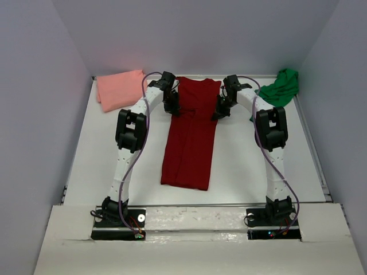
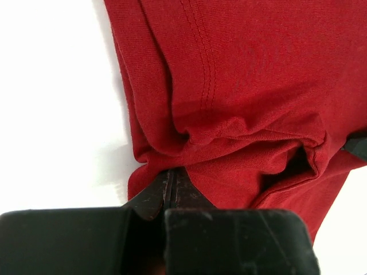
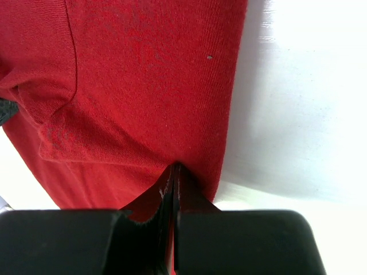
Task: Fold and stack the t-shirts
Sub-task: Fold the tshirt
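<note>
**A:** We've got both hands pinched shut on the dark red t-shirt (image 1: 189,143), which lies flat between them. The left hand (image 2: 170,180) has one side edge, the right hand (image 3: 175,176) the other.

**B:** It looks soft, light and floppy, so we'd hold it by the edges or it sags.

**A:** The white surface (image 1: 241,160) sits inside plain walls. A salmon pink t-shirt (image 1: 119,90) lies outside our left hand and a green t-shirt (image 1: 281,86) outside our right.

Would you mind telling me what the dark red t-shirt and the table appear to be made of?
The dark red t-shirt: soft knit cloth, likely cotton jersey, matte; fine knit grain, stitched seam lines and limp folds. The table: smooth, plain white hard surface; material unclear.
</note>
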You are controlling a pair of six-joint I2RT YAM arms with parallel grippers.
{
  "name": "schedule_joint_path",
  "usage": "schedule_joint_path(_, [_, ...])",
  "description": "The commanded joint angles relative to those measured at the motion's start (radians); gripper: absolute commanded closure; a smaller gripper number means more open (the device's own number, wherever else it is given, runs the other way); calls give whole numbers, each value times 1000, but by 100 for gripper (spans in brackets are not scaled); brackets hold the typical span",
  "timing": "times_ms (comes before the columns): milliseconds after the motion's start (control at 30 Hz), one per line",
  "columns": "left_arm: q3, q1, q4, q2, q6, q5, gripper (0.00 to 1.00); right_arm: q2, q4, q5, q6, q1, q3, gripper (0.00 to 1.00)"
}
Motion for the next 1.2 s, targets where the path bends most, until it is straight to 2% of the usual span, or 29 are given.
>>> schedule_joint_path(0, [-14, 18, -35, 46, 46, -60, 100, 39, -23, 84, -33, -13, 12, 100])
schedule_joint_path(767, [-401, 18, 83, -162, 23, -16, 100, 157, -58, 97, -50, -64, 182, 100])
schedule_joint_path(900, [-431, 16, 97, -184, 17, -11, 100, 167, -57, 89, -45, -64, 190, 100])
schedule_joint_path(1033, [-401, 16, 87, -182, 23, -26, 100, 150, -41, 58, -48, -64, 197, 100])
schedule_joint_path(1067, [-392, 16, 85, -184, 26, -31, 100, 141, -31, 46, -51, -64, 190, 89])
schedule_joint_path(1133, [-366, 16, 88, -191, 31, -39, 100, 116, -9, 15, -57, -64, 180, 76])
schedule_joint_path(1167, [-329, 16, 88, -201, 32, -45, 100, 104, 9, -9, -62, -64, 177, 63])
